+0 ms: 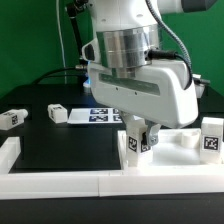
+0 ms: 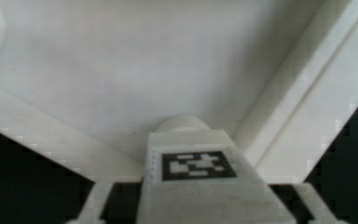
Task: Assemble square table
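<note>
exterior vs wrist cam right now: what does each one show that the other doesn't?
Exterior only: the arm, three loose legs, the marker board and the border rails.
Wrist only: the slab's raised rim up close, and the held leg's tag face-on.
Both: the claw shut on a leg over the white slab.

The arm (image 1: 125, 50), cut off by the top edge of the exterior view, hides the far part of the square slab (image 1: 186, 134) at centre right and part of the marker board (image 1: 100, 116) behind it. The gripper (image 1: 143, 137) fingertips vanish behind a tagged leg (image 1: 132, 144), but their grip on it is clear. The far-left leg (image 1: 9, 117) is clipped by the frame's left edge. The wrist view is blurred throughout, but the tag pattern is readable
</note>
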